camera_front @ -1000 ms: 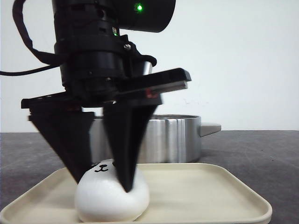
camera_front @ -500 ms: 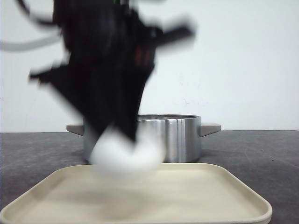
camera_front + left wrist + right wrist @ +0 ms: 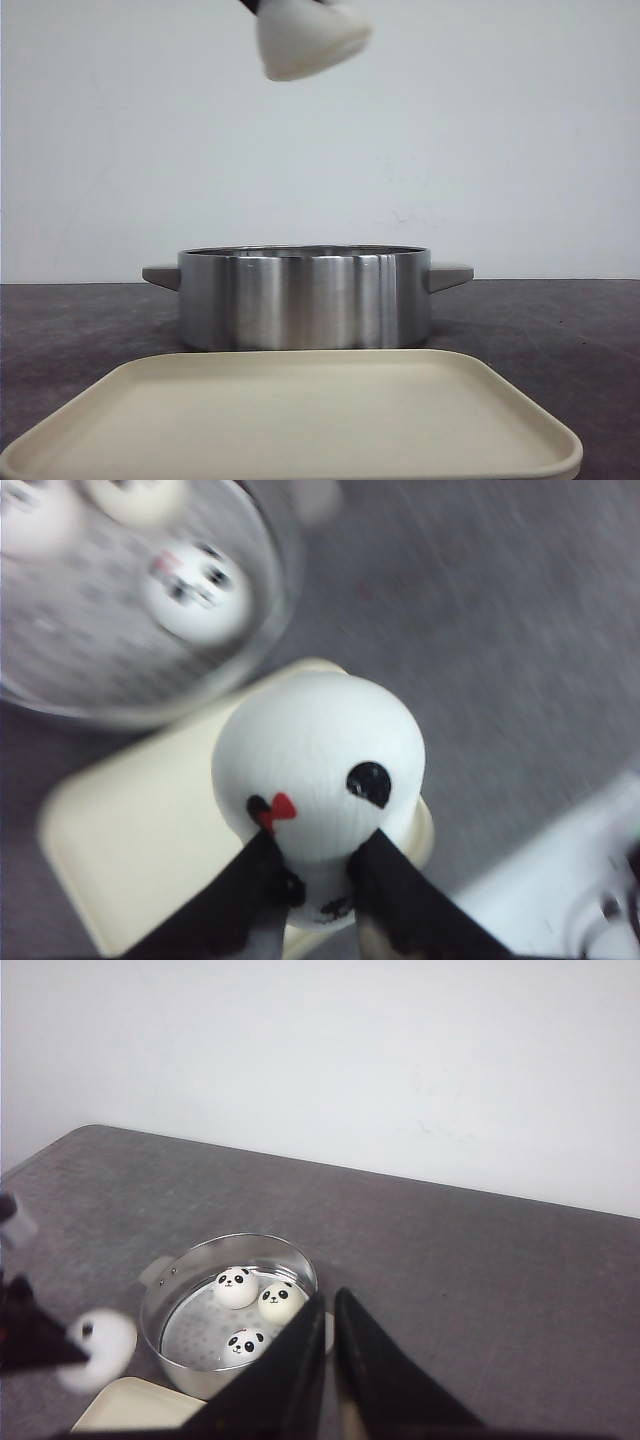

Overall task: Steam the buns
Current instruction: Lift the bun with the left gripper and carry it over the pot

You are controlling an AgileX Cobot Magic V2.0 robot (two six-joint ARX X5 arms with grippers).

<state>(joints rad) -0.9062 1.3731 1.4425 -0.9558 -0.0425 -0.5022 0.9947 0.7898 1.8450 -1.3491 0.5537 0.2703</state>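
From the front, a white bun (image 3: 308, 38) hangs high in the air above the steel pot (image 3: 305, 298), its holder almost wholly cut off by the frame edge. The cream tray (image 3: 300, 420) lies just in front of the pot on the dark table (image 3: 560, 330).

In the left wrist view, the left claw (image 3: 320, 865) grips that panda-faced bun (image 3: 318, 770) between its black fingers (image 3: 262, 885), above the tray's corner (image 3: 140, 840). Blurred buns sit in the pot (image 3: 275, 590) beyond.

In the right wrist view, the right claw (image 3: 330, 1305) has its fingers pressed nearly together, holding nothing. Three panda buns (image 3: 258, 1315) rest inside the pot (image 3: 185, 1260); the lifted bun (image 3: 100, 1348) shows blurred beside it.
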